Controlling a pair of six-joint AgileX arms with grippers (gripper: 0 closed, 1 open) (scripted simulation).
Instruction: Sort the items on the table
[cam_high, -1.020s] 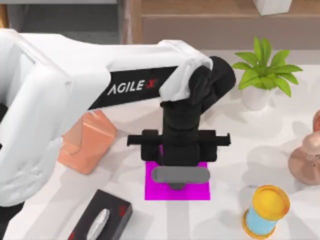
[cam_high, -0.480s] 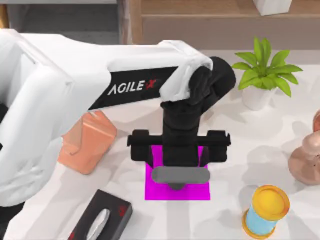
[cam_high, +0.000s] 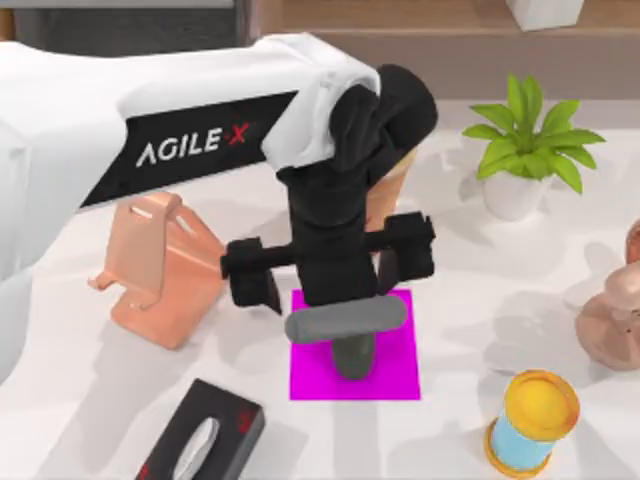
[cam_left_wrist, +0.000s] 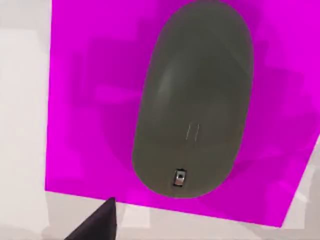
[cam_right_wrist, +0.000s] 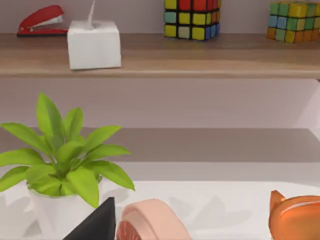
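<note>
The dark grey oval mouse is parked on the magenta square mat at 6 o'clock on the white surface; the left hand is spread wide above, empty. Phone and coffee sorting likely remains.

A dark grey mouse lies on a magenta mat.

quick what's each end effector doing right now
Left end effector: open, above the dark grey oval computer mouse, holding nothing.
Right end effector: idle, holding nothing.
</note>
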